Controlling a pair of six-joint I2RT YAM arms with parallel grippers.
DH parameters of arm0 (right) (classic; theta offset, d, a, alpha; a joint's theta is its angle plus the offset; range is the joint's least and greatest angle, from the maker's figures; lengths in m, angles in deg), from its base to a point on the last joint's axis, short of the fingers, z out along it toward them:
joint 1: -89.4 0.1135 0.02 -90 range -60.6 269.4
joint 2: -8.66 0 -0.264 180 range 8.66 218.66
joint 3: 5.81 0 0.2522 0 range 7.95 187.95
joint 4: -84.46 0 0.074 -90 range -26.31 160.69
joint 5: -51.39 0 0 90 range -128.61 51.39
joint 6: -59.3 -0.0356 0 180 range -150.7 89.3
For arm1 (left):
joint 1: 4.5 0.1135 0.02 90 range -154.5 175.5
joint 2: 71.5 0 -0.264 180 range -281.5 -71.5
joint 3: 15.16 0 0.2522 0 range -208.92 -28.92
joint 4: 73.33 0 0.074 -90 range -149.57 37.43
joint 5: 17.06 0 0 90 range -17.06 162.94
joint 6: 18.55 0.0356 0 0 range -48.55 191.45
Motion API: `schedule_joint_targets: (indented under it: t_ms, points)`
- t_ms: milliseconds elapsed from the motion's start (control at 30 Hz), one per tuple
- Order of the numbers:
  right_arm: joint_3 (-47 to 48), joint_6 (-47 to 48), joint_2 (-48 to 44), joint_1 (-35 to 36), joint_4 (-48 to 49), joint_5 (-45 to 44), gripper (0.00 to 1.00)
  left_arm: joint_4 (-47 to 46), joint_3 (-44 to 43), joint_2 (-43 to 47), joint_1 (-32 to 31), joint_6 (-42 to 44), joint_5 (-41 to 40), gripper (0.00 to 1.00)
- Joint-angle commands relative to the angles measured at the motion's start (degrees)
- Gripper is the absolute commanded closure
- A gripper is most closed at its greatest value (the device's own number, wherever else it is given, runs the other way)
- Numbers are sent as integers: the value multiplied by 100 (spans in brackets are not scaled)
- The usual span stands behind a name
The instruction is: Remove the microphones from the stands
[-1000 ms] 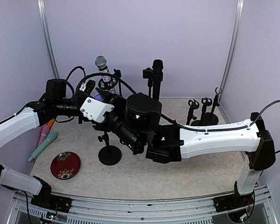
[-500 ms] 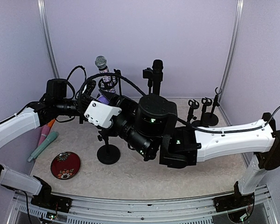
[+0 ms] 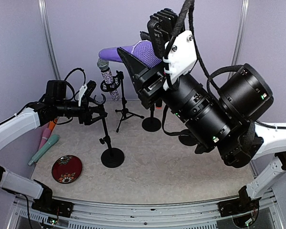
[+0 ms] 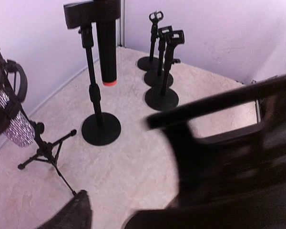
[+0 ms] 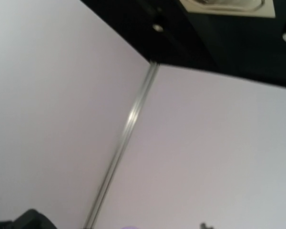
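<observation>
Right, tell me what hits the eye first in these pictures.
The right arm looms at upper right of the top view, close to the camera, its jaws holding a purple microphone high above the table. Back left, a glittery microphone sits in a tripod stand, and a red plate lies at front left.

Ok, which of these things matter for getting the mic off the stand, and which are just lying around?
For the job: purple mic, right tool holding it, stand, left tool.

Lying about: glitter mic, black mic, empty stands, dish, loose mics.
</observation>
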Motion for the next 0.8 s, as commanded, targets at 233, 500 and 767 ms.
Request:
schedule_joint_targets:
  t_ms: [233,500,767]
  points:
    - [-241,-2860,-47,-766,-1831,980,100,3571,-441,1235,925,2910,-359,1]
    - [85,-4052,610,-1162,-2480,2174,100,5024,-850,1768,1406,4381,-40,1]
    - [712,-4549,1571,-1397,-2609,2908,100,5090,-921,1876,1161,4402,132,10]
